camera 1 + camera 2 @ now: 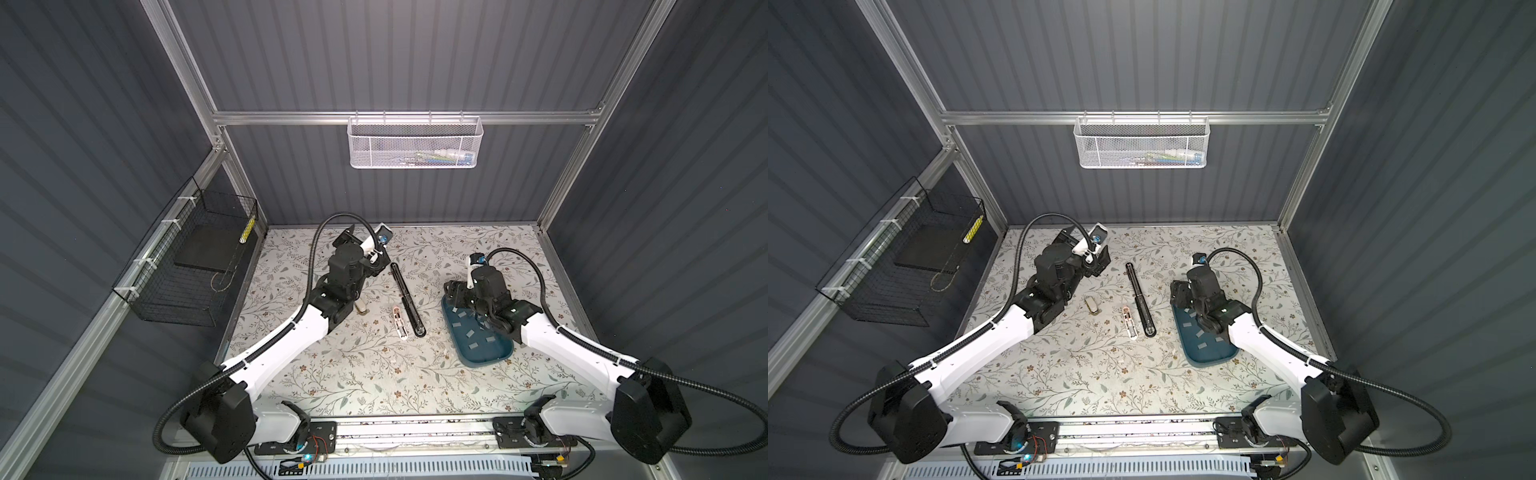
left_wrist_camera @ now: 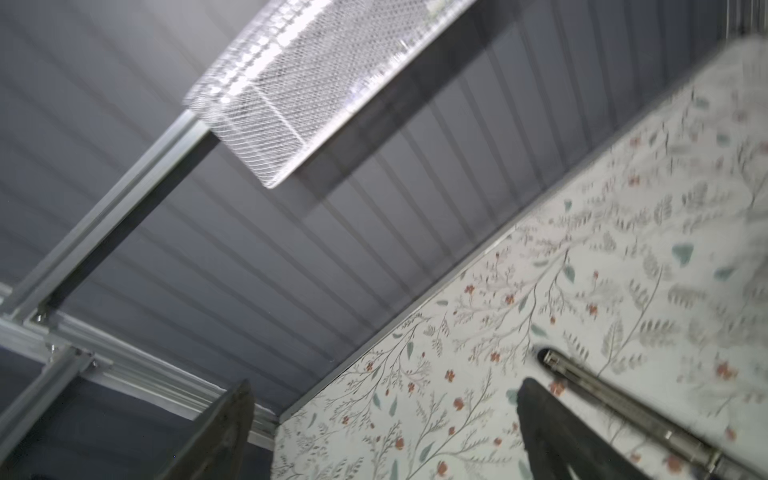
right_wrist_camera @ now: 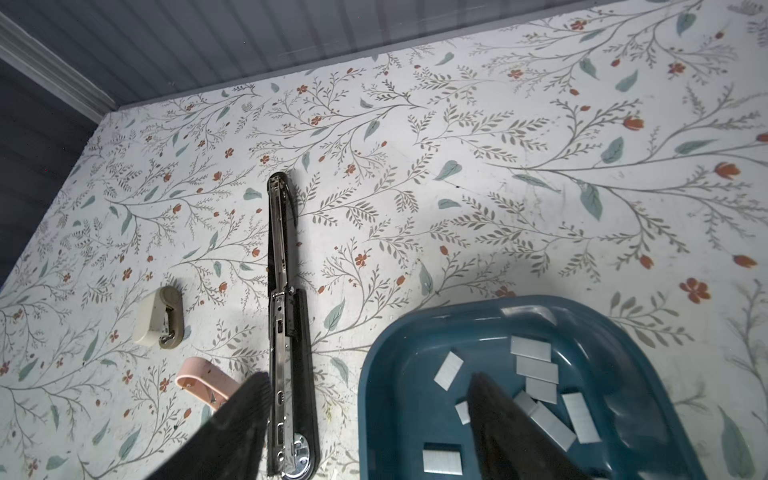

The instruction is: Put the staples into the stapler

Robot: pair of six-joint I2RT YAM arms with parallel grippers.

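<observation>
A long black stapler (image 1: pixel 408 299) (image 1: pixel 1140 300) (image 3: pixel 286 324) lies opened flat mid-table, its metal channel facing up. Beside it lies a small pink stapler (image 1: pixel 400 324) (image 1: pixel 1129 322) (image 3: pixel 199 380), also open. Left of that is a small beige stapler (image 1: pixel 1092 305) (image 3: pixel 160 318). Several grey staples (image 3: pixel 532 347) (image 1: pixel 471 332) lie loose in a teal tray (image 3: pixel 399 415) (image 1: pixel 482 365). My right gripper (image 3: pixel 369 378) (image 1: pixel 455 291) hangs open over the tray's rim nearest the black stapler, holding nothing. My left gripper (image 2: pixel 386 386) (image 1: pixel 376 266) is open and empty near the far end of the black stapler (image 2: pixel 623 399).
A white mesh basket (image 1: pixel 415 143) (image 2: pixel 291 104) hangs on the back wall. A black wire basket (image 1: pixel 187 266) is fixed to the left wall. The floral table surface (image 1: pixel 374 374) ends at metal frame rails on all sides.
</observation>
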